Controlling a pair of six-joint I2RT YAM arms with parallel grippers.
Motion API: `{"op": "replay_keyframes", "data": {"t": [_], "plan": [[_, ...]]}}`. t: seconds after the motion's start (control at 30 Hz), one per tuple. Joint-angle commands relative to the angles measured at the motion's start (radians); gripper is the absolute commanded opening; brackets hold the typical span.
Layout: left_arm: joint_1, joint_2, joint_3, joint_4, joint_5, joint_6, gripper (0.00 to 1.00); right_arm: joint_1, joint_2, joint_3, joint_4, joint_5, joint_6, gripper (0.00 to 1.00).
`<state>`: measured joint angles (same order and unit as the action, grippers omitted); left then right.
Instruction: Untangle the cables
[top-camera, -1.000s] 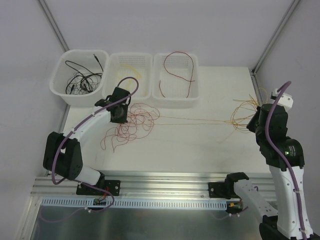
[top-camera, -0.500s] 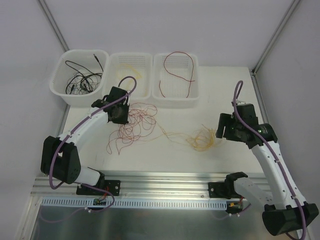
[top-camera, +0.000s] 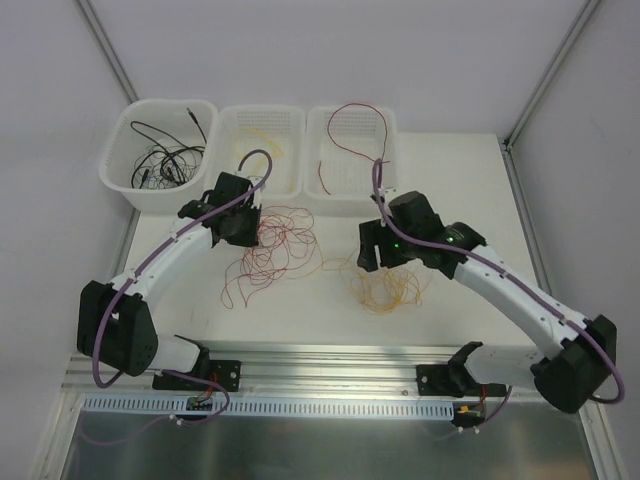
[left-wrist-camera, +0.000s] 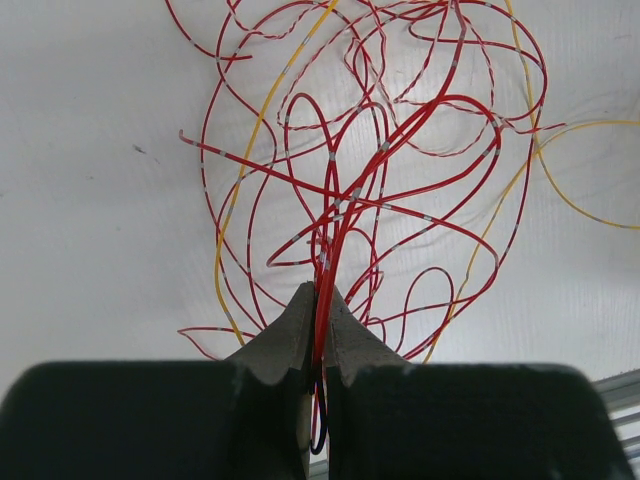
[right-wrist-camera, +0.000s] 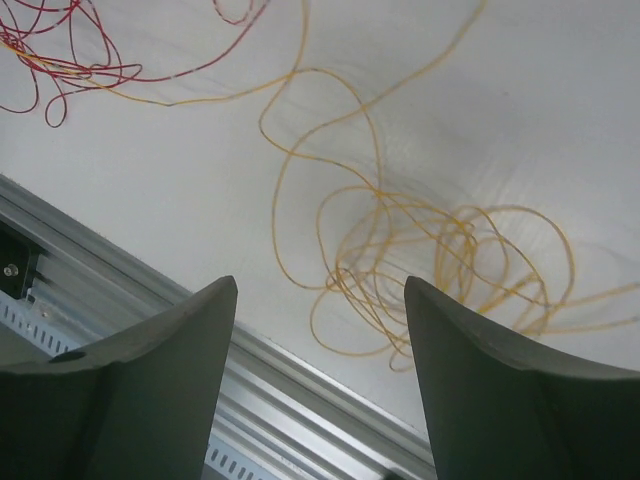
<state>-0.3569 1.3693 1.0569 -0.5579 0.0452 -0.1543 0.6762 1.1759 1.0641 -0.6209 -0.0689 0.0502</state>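
Note:
A loose tangle of red cables (top-camera: 268, 248) lies on the white table left of centre. My left gripper (top-camera: 240, 226) is shut on several red strands at its upper left; in the left wrist view the strands (left-wrist-camera: 345, 205) run straight into the closed fingertips (left-wrist-camera: 322, 300). A few yellow strands (left-wrist-camera: 245, 150) weave through the red loops. A separate curly bundle of yellow cables (top-camera: 385, 285) lies at centre, also seen in the right wrist view (right-wrist-camera: 450, 255). My right gripper (top-camera: 372, 255) is well above it, open, nothing between its fingers (right-wrist-camera: 320, 290).
Three white baskets stand along the back: left one (top-camera: 122, 180) holds black cables, the middle one (top-camera: 262, 130) a few yellow ones, the right one (top-camera: 352, 199) a red cable. An aluminium rail (top-camera: 330, 358) runs along the near table edge.
The right arm swung from the far right edge to the table centre. Its gripper opened, and the yellow bundle came along and now lies loose at centre. The left gripper stayed shut on red strands.

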Motion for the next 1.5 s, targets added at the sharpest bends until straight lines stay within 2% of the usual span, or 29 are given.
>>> {"op": "replay_keyframes", "data": {"t": [0.0, 0.17, 0.37, 0.47, 0.63, 0.97, 1.07, 1.17, 1.2, 1.23, 1.27, 1.47], "plan": [[-0.011, -0.036, -0.011, 0.015, 0.021, 0.022, 0.0, 0.068, 0.146, 0.105, 0.156, -0.017, -0.018, 0.71], [-0.013, -0.033, -0.012, 0.015, 0.019, 0.022, 0.0, 0.131, 0.313, 0.18, 0.222, -0.014, -0.03, 0.7], [-0.013, -0.019, -0.008, 0.013, 0.022, 0.021, 0.0, 0.223, 0.428, 0.134, 0.461, -0.251, -0.148, 0.7], [-0.013, -0.018, -0.008, 0.013, 0.022, 0.019, 0.0, 0.261, 0.51, 0.138, 0.525, -0.302, -0.196, 0.7], [-0.013, -0.021, -0.011, 0.013, 0.012, 0.021, 0.0, 0.264, 0.61, 0.149, 0.61, -0.377, -0.185, 0.69], [-0.013, -0.004, -0.008, 0.013, 0.025, 0.016, 0.0, 0.27, 0.718, 0.172, 0.705, -0.367, -0.165, 0.65], [-0.011, -0.004, -0.008, 0.015, 0.022, 0.016, 0.0, 0.272, 0.74, 0.172, 0.725, -0.373, -0.156, 0.58], [-0.011, 0.002, -0.008, 0.013, 0.015, 0.016, 0.0, 0.272, 0.748, 0.172, 0.722, -0.387, -0.15, 0.4], [-0.011, 0.002, -0.008, 0.013, 0.009, 0.019, 0.0, 0.273, 0.743, 0.169, 0.715, -0.39, -0.153, 0.22], [-0.011, 0.004, -0.006, 0.013, -0.001, 0.019, 0.0, 0.273, 0.731, 0.154, 0.707, -0.39, -0.156, 0.08], [-0.011, 0.005, -0.005, 0.012, -0.022, 0.021, 0.0, 0.273, 0.691, 0.134, 0.698, -0.388, -0.161, 0.01], [-0.001, -0.002, -0.006, -0.005, -0.12, 0.012, 0.0, 0.272, 0.46, -0.047, 0.558, -0.362, -0.219, 0.01]]}}
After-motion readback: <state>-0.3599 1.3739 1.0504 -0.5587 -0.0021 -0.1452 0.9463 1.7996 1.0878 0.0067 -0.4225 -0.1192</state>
